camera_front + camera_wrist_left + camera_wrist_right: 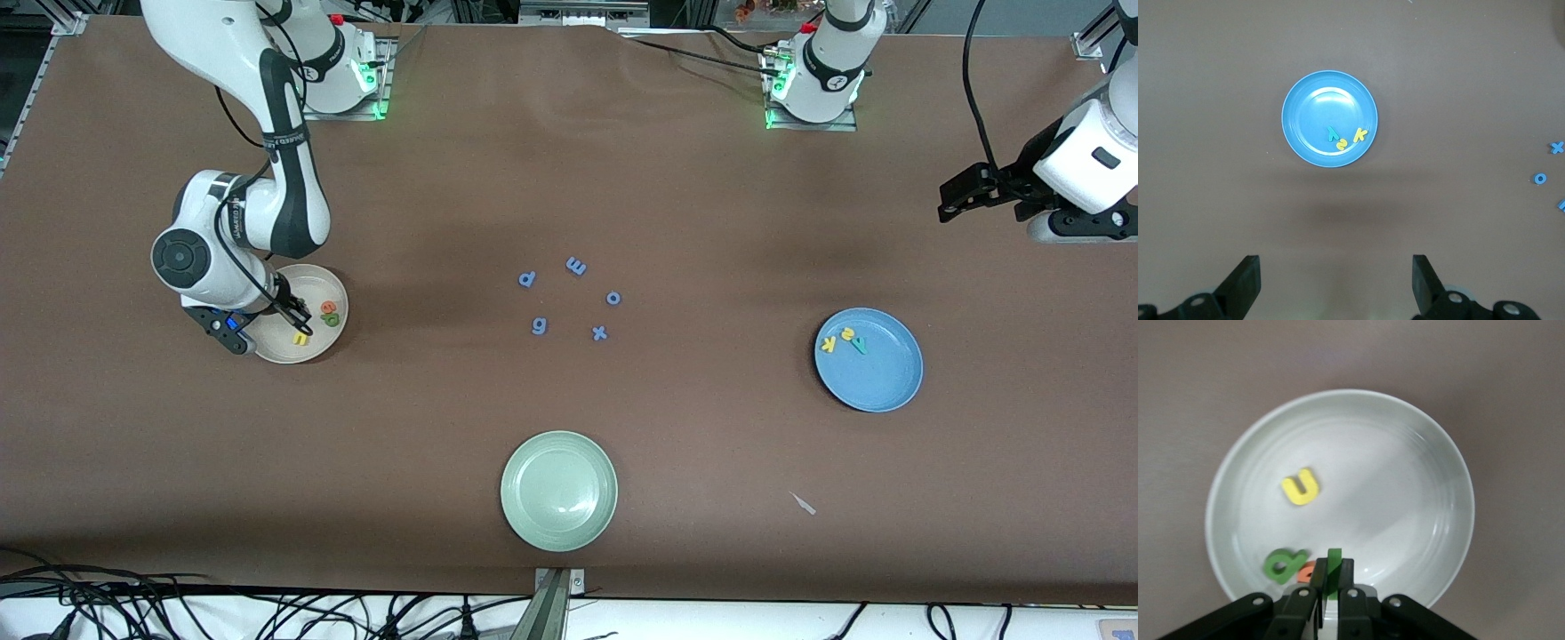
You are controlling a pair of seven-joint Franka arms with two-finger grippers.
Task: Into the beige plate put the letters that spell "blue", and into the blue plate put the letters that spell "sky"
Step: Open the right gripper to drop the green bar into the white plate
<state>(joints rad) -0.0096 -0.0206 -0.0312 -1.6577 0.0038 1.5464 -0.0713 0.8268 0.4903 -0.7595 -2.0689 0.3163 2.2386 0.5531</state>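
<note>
Right wrist view: the right end effector [1328, 587] hangs low over the beige plate [1431, 453], its fingers pinched on the thin green bar l [1333, 565], the last of the letters that spell "blue" not yet lying free. In that plate already rest the yellow u [1301, 487], the green b [1285, 563] and, half hidden by the fingers, the orange e [1307, 571]. The beige plate sits at the right arm's end of the counter [569, 178].

At the left arm's end, the blue plate [880, 373] holds all three of the letters that spell "sky": the yellow k [1360, 135], the yellow s [1341, 142] and the teal y [1332, 133], bunched together near one part of its rim. The left end effector [1335, 283] waits high above the counter near that plate, jaws spread wide and empty.

Five blue-violet letters [569, 298] lie loose in the middle of the counter, between the two plates and touching neither, and the pale green plate [558, 491] stands bare nearer to the front camera than they do. A small pale scrap [804, 504] lies on the counter near it.

By this showing the "sky" half looks finished, and the "blue" half seems to lack only the release of the l into the beige plate.
</note>
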